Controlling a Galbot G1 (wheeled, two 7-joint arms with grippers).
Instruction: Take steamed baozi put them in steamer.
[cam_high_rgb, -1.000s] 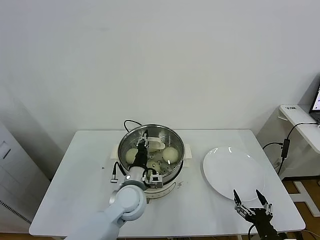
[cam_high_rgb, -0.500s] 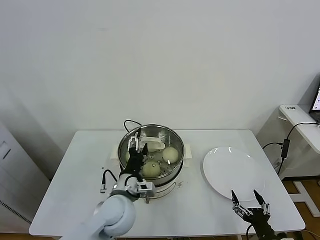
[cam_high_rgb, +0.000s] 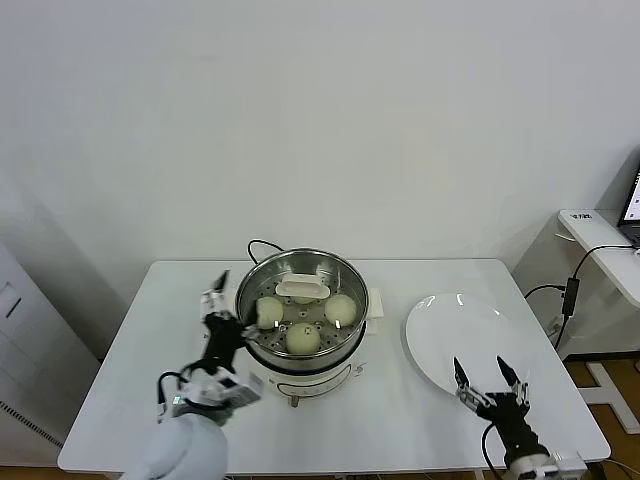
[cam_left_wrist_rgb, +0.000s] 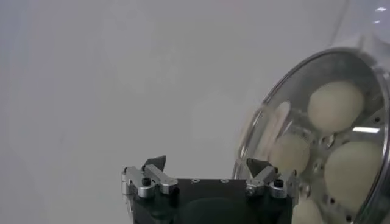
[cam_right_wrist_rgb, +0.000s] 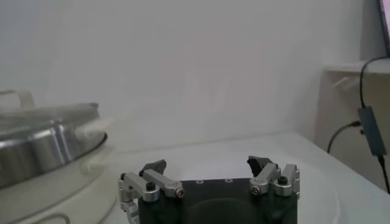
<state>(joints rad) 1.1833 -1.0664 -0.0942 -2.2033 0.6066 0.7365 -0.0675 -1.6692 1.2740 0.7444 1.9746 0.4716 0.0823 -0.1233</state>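
White wall fills the background, and a white table (cam_high_rgb: 150, 340) lies under my arms. My left gripper (cam_high_rgb: 217, 300) hangs with its fingers spread wide and nothing between them, just outside the steamer (cam_high_rgb: 345, 275), beside its rim on the side away from my other arm. Inside that shiny basket, right next to my open fingers, sit the steamed baozi (cam_high_rgb: 303, 338): one nearest my left gripper, one toward me, one on the far side; the left wrist view shows part of a fourth. A white handle stands on the clear lid above them. To the right of the steamer is the white plate (cam_high_rgb: 440, 345), bare. My right gripper (cam_high_rgb: 479, 374) hovers over the plate's near edge, fingers also wide apart and holding nothing, well apart from the steamer.
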